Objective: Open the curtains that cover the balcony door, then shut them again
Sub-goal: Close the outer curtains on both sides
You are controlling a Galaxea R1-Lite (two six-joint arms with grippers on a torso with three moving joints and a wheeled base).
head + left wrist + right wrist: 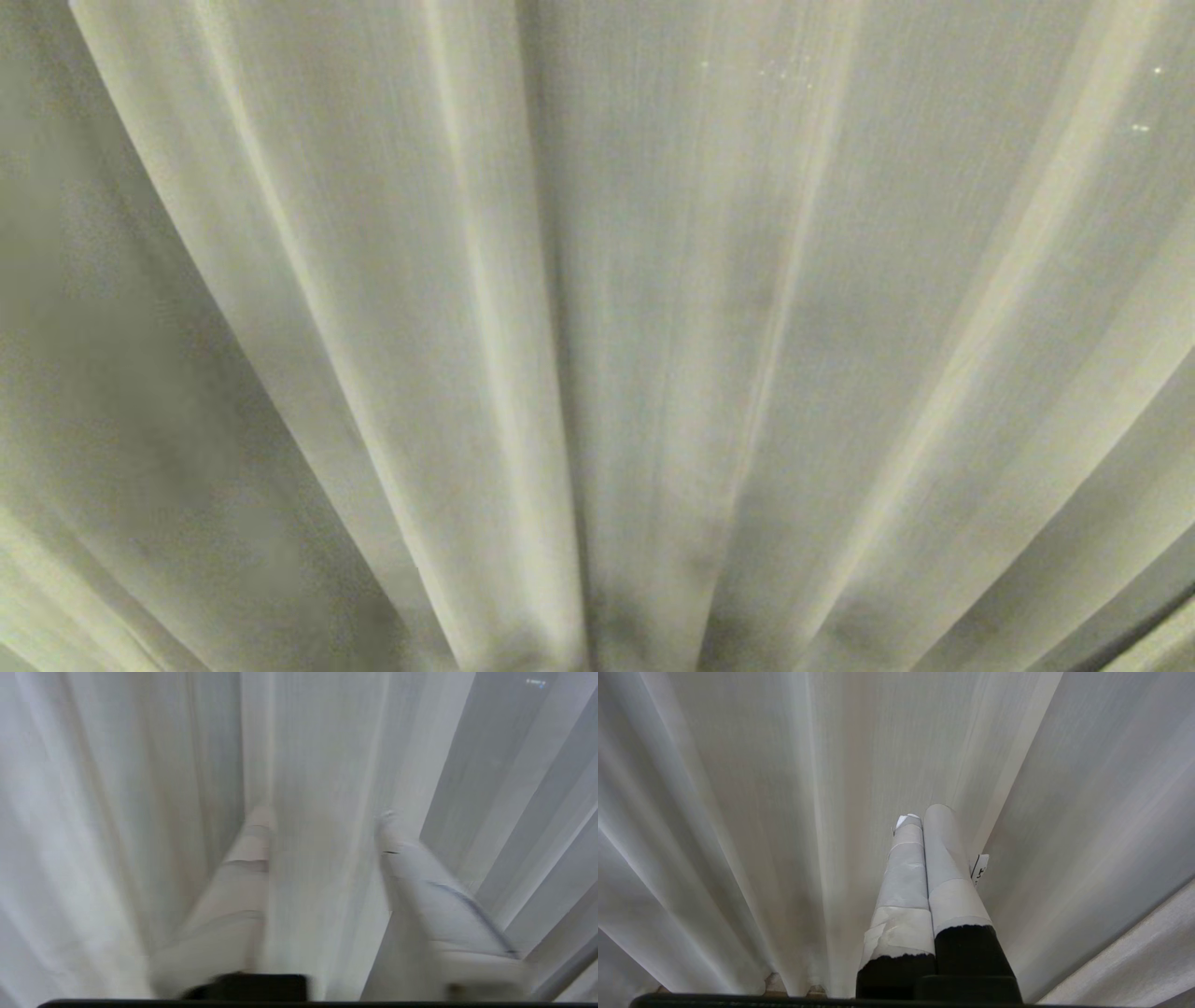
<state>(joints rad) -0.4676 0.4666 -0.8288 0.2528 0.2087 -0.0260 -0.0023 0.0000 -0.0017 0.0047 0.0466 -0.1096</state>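
The cream curtains (597,327) fill the head view with long pleats, and neither gripper shows there. In the left wrist view, my left gripper (324,816) is pressed up to the curtains (117,812). Its white-taped fingers (254,835) stand apart on either side of one pleat, so it is open. In the right wrist view, my right gripper (922,814) is shut with nothing between its taped fingers, and it points at the curtains (738,812). The balcony door is hidden behind the fabric.
Fabric hangs in front of both grippers. A thin dark strip (1139,621) shows between folds at the lower right of the head view. A small paper tag (979,868) sticks out beside the right gripper's fingers.
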